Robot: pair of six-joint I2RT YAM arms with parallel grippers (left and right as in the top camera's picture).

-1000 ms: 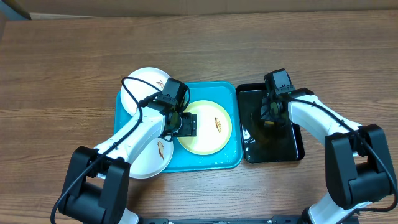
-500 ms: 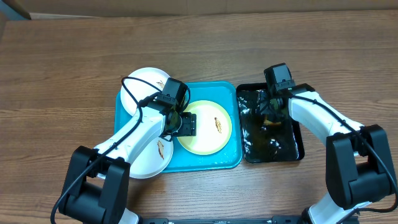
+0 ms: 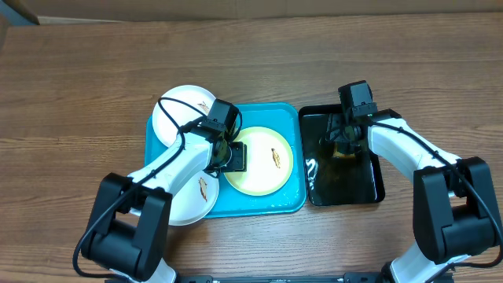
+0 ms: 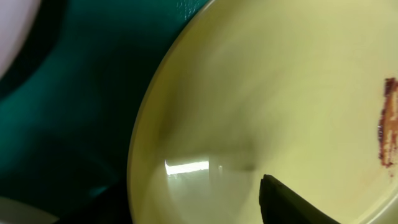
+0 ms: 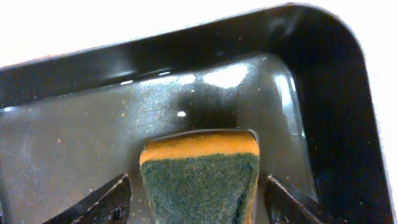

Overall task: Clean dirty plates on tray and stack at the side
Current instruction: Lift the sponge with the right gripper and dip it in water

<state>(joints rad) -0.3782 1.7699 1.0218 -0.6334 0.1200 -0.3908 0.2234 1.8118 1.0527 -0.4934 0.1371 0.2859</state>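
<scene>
The yellow-rimmed plate (image 3: 261, 174) lies flat in the turquoise tray (image 3: 267, 204), with a brown smear (image 3: 277, 157) toward its 3 o'clock. The left gripper (image 3: 233, 156) is at its 9 o'clock rim, grip unclear. The right gripper (image 3: 343, 147) is spread around the sponge (image 5: 199, 177).

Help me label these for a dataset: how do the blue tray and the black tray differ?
The blue tray is wider; the black tray is narrower. The blue tray holds a yellow plate, the black tray a sponge. Both are rectangular with rounded corners and raised rims.
</scene>
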